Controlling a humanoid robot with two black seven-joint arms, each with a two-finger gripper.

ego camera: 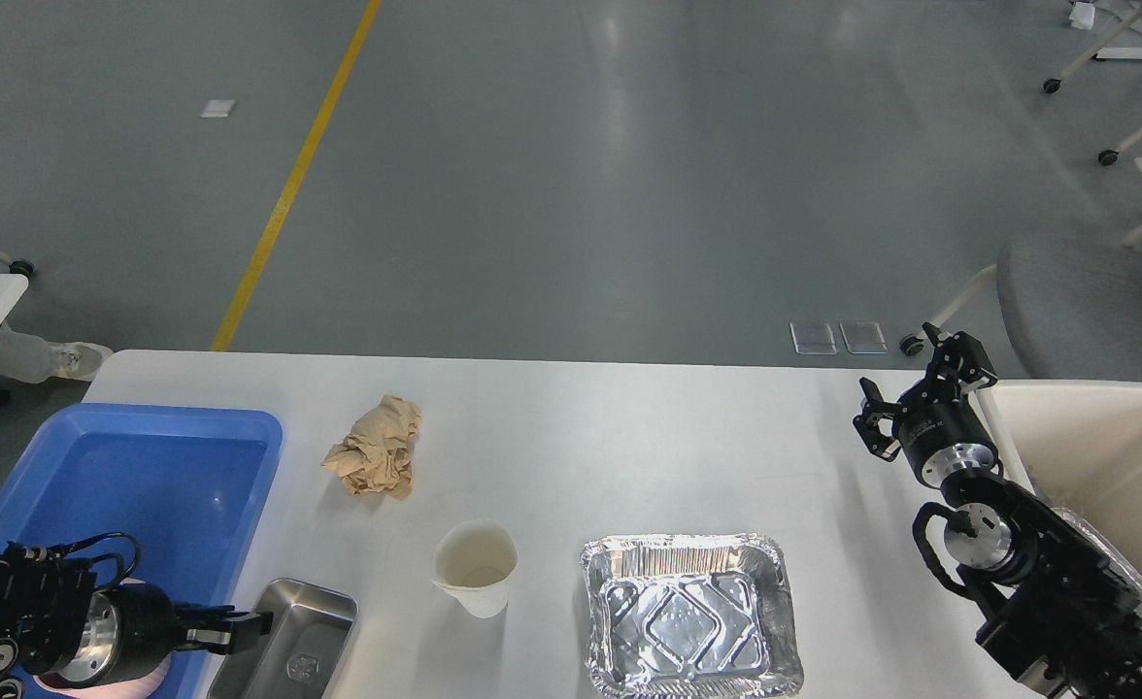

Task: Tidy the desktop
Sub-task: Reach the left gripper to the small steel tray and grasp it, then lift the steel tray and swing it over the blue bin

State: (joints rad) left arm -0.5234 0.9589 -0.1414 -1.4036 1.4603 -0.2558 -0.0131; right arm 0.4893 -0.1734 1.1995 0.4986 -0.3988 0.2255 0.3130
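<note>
- The desktop [629,437] fills the lower view and carries one crumpled brown paper [375,449], one paper cup [476,566], one foil tray [689,614], one steel pan [289,641]
- One blue tray [134,476] left, one cream bin [1095,447] right
- Left gripper [241,626] touches the pan's rim; its spread cannot be told
- Right gripper [921,383] hangs spread wide, holding nothing

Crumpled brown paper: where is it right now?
Head view: the crumpled brown paper lies left of centre on the desktop, between the blue tray and paper cup.
</note>
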